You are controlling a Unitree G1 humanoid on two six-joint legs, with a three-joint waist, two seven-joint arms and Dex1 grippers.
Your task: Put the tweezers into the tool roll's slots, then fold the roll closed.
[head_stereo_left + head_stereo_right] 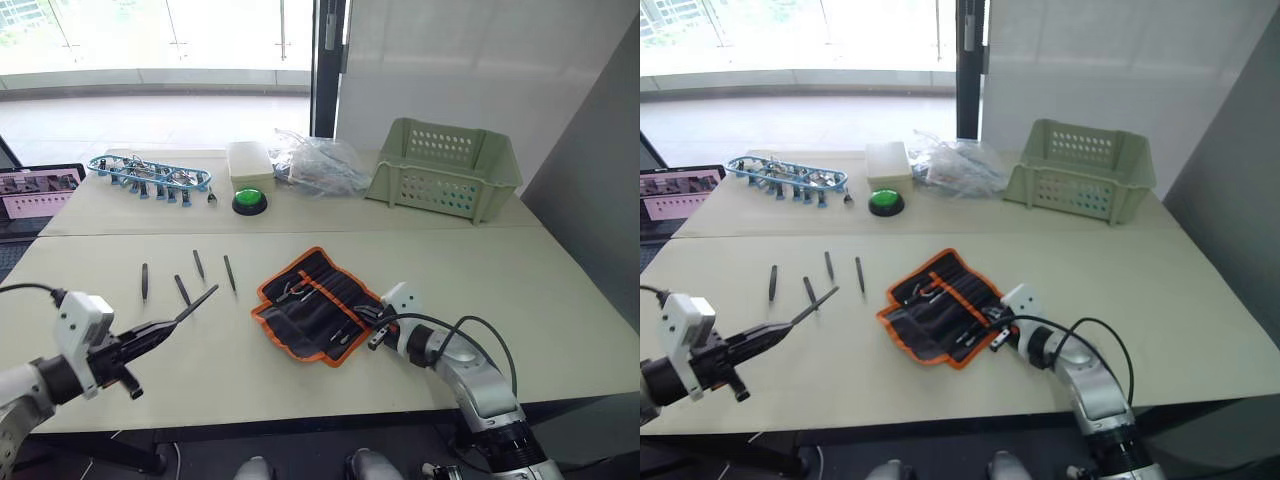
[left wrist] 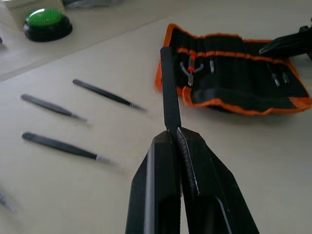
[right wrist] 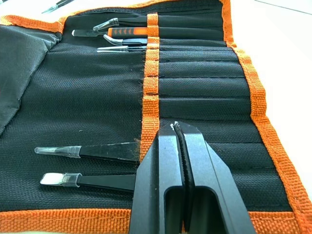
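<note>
The tool roll [image 1: 318,303] lies open mid-table, black with orange edging, its slots [image 3: 195,83] running beside an orange band. Two capped tweezers [image 3: 97,152] sit in the nearest slots, and an orange-handled tool [image 3: 126,33] sits in a far one. My left gripper [image 1: 170,323] hangs above the table left of the roll, shut on one black tweezer [image 2: 170,92] that points toward the roll. Several more tweezers [image 1: 182,289] lie loose on the table beyond it. My right gripper [image 3: 174,126] is shut, its tip at the roll's right part by the orange band.
At the back stand a pale green basket [image 1: 445,165], a crumpled plastic bag [image 1: 320,165], a cream box [image 1: 249,160], a green button [image 1: 249,201] and a blue tray of metal tools [image 1: 148,172]. A pink rack [image 1: 35,190] sits far left.
</note>
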